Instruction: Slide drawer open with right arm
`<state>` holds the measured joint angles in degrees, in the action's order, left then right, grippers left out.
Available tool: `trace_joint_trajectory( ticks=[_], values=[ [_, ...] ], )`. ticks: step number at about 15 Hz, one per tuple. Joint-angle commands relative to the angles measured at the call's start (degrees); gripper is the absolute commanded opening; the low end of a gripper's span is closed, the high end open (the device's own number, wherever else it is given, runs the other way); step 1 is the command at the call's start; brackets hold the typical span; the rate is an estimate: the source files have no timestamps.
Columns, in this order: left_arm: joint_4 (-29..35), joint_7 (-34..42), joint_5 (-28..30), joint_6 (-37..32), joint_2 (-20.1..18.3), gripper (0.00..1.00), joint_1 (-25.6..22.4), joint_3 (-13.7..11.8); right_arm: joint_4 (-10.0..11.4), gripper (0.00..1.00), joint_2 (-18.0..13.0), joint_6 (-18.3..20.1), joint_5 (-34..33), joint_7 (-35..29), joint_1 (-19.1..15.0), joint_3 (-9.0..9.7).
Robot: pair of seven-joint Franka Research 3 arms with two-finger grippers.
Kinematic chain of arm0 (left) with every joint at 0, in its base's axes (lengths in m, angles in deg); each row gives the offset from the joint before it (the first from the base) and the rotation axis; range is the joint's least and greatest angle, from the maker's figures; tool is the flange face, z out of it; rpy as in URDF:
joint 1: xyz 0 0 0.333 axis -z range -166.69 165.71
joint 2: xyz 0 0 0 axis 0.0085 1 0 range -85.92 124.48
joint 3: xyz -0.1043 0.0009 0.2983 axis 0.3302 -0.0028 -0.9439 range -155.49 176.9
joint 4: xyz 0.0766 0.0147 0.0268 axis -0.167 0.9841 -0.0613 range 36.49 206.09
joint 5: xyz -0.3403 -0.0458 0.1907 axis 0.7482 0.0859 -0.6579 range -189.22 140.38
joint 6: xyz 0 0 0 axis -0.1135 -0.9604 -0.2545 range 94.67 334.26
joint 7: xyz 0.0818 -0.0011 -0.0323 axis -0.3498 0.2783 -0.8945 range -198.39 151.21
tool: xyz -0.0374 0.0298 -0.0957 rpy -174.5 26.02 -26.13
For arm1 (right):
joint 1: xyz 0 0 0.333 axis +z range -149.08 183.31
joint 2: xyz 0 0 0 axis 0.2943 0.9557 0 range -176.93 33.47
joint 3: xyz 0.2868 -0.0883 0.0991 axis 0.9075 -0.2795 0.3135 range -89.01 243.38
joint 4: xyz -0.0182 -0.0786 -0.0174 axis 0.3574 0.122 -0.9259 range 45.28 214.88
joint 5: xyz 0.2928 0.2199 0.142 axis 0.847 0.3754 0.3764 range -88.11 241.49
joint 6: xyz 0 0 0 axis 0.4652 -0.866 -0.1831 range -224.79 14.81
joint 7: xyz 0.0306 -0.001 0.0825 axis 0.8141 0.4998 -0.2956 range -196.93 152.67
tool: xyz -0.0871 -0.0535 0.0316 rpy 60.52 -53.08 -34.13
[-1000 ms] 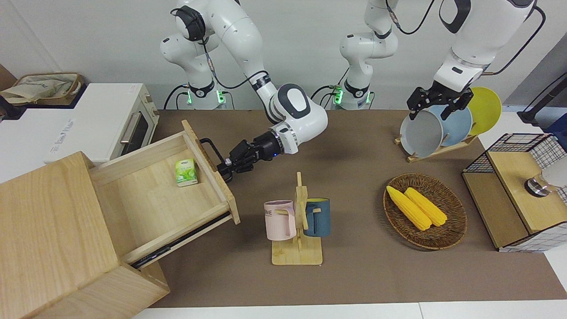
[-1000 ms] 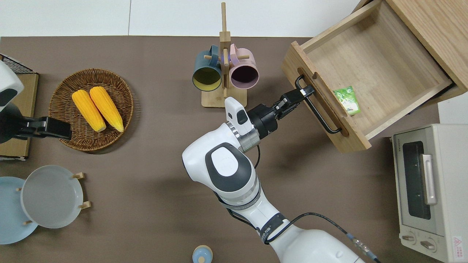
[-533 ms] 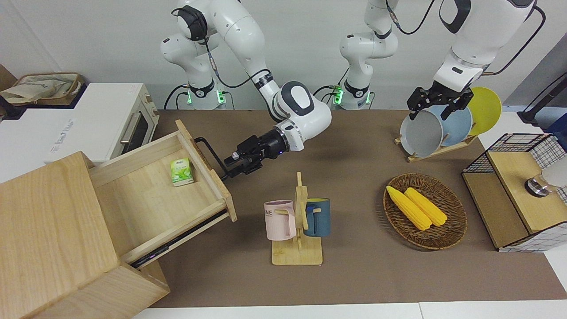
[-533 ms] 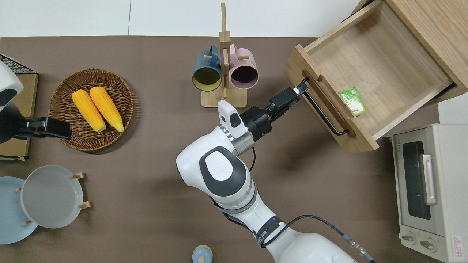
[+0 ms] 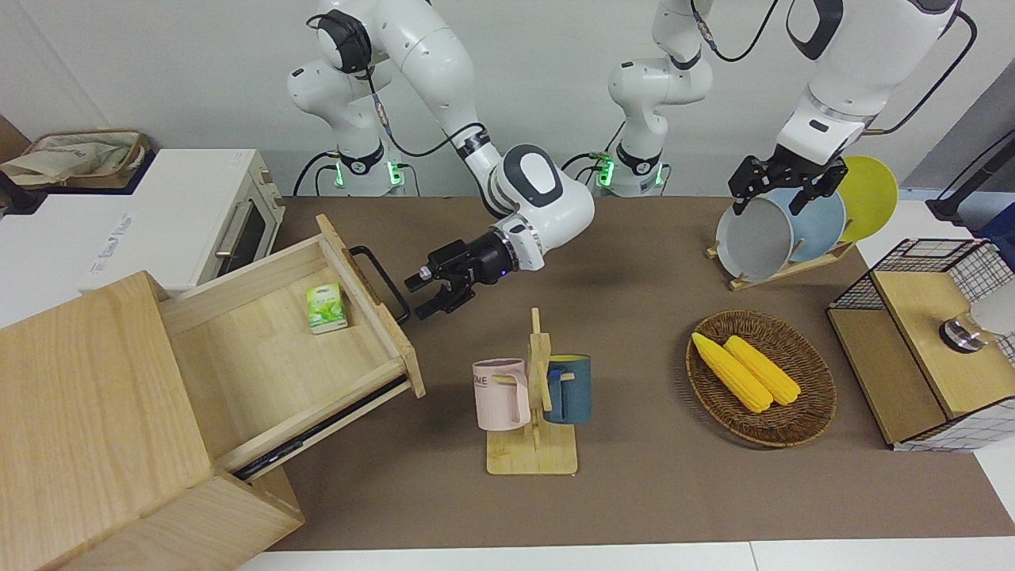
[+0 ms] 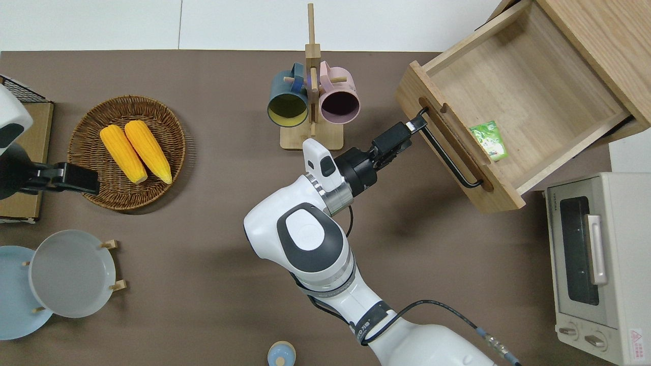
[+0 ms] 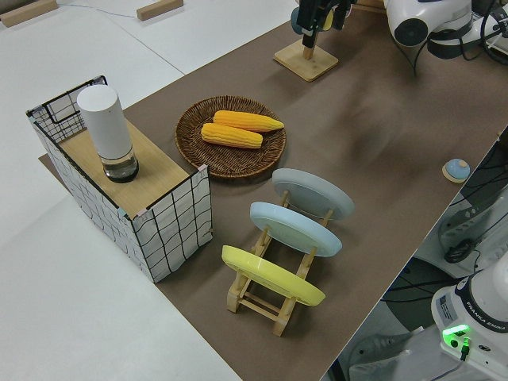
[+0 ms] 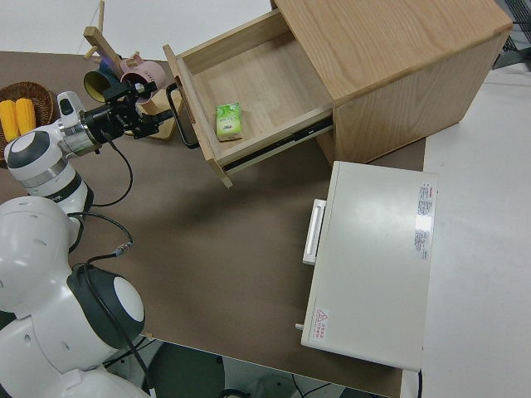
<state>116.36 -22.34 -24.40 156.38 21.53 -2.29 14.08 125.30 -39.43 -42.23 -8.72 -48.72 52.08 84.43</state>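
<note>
The light-wood drawer (image 5: pixel 262 357) (image 6: pixel 519 86) (image 8: pixel 257 91) stands pulled far out of its large wood box (image 5: pixel 95 396) (image 6: pixel 610 35). A small green packet (image 5: pixel 326 308) (image 6: pixel 488 141) lies inside it. The black bar handle (image 5: pixel 381 281) (image 6: pixel 450 152) on its front is free. My right gripper (image 5: pixel 418 297) (image 6: pixel 409 133) (image 8: pixel 153 106) is open and holds nothing. It hovers just off the handle's end that is farther from the robots, between the drawer front and the mug rack. The left arm is parked.
A wooden rack with a pink and a blue mug (image 5: pixel 533 396) (image 6: pixel 311 96) stands close beside the right gripper. A white toaster oven (image 5: pixel 182 214) (image 6: pixel 595 264) sits nearer to the robots than the box. A corn basket (image 5: pixel 809 396), plate rack (image 5: pixel 773 230) and wire-mesh box (image 5: pixel 912 349) are toward the left arm's end.
My right gripper has let go of the handle, opened and drawn back a little from the drawer front. The drawer shifted slightly toward its box a second ago and now rests still.
</note>
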Motion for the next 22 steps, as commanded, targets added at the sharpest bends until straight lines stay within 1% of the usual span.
trace_joint_trajectory(
  ticks=[1, 4, 6, 8, 11, 15, 17, 19, 22],
  values=[
    [-1.4, 0.51, -0.99, -1.13, 0.65, 0.99, -0.31, 0.41, -4.54, 0.987, 0.22, -0.73, 5.76, 1.45, 0.71, 0.14],
    [-1.4, 0.51, -0.99, -1.13, 0.65, 0.99, -0.31, 0.41, -7.09, 0.987, -0.65, -0.73, 11.3, 1.63, 0.8, 0.58],
    [-1.49, 0.51, -0.99, -1.13, 0.65, 0.99, -0.31, 0.41, -8.23, 0.987, -2.14, -0.81, 14.9, 2.33, 0.72, 1.45],
    [-1.49, 0.51, -0.99, -1.13, 0.65, 0.99, -0.31, 0.41, -8.94, 0.987, -4.42, -1.43, 19.02, 2.59, 0.45, 1.9],
    [-1.4, 0.51, -0.99, -1.13, 0.65, 0.99, -0.31, 0.41, -9.2, 0.987, -9.08, -3.27, 28.34, 2.51, -0.77, 1.81],
    [-1.4, 0.51, -0.99, -1.13, 0.65, 0.99, -0.31, 0.41, -9.2, 0.985, -14.88, -4.07, 38.97, 2.59, -4.02, 1.9],
    [-1.49, 0.51, -0.99, -1.13, 0.65, 0.99, -0.31, 0.41, -9.2, 0.987, -17.87, -4.07, 45.12, 2.68, -6.3, 1.9],
    [-1.4, 0.51, -0.99, -1.13, 0.65, 0.99, -0.31, 0.41, -9.2, 0.987, -21.03, -3.98, 51.19, 4.43, -9.29, 1.81],
    [-1.49, 0.51, -0.99, -1.13, 0.65, 0.99, -0.31, 0.41, -9.2, 0.987, -25.43, -3.98, 60.77, 5.14, -14.64, 1.81]
  ],
)
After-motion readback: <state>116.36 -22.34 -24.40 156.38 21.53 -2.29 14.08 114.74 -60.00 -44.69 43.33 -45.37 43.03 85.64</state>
